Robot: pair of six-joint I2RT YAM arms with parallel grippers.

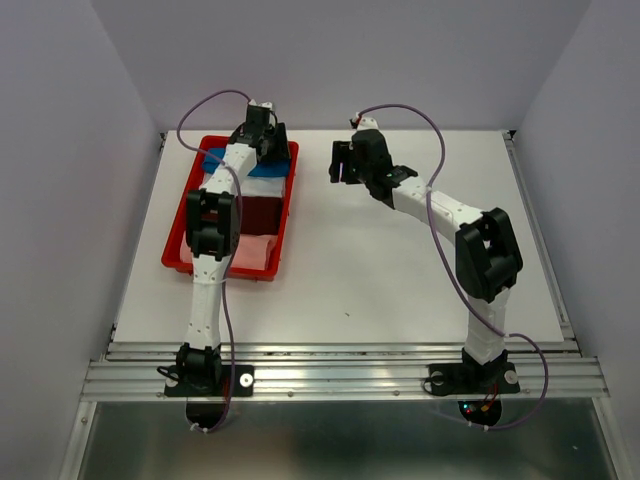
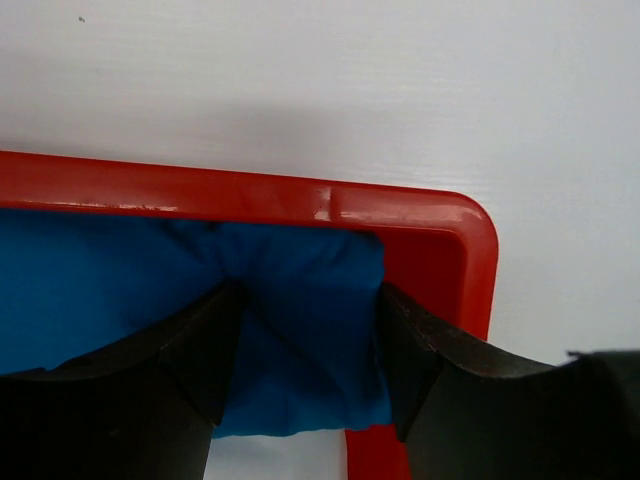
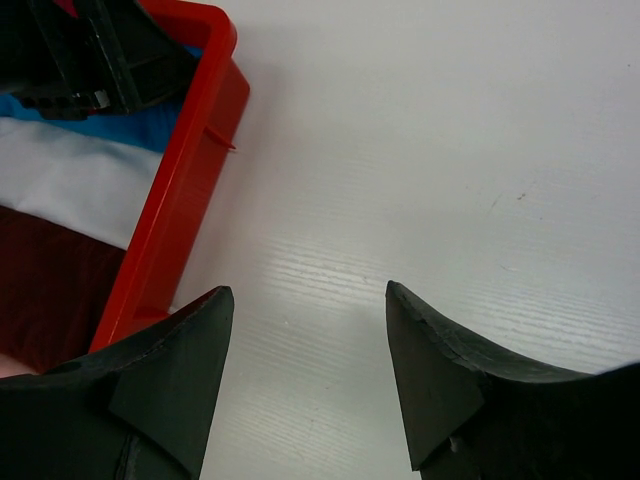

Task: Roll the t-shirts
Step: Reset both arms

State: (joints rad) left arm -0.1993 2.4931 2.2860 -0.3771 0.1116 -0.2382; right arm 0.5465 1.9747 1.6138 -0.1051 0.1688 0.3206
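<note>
The bright blue t-shirt (image 2: pixel 90 290) lies folded across the far end of the red tray (image 2: pixel 330 205), spanning nearly its width. The left gripper (image 2: pixel 307 295) is down in there, jaws spread wide, one finger on either side of a bunched ridge of blue cloth (against it, though I see no pinch). Nearer the arms, in the same tray, come the white t-shirt (image 3: pixel 70 180), the dark red one (image 3: pixel 50 290), then the pink one (image 1: pixel 255 250). Over the white table (image 3: pixel 450 150), the right gripper (image 3: pixel 310 300) hovers near the tray's right wall, jaws wide apart, holding nothing.
</note>
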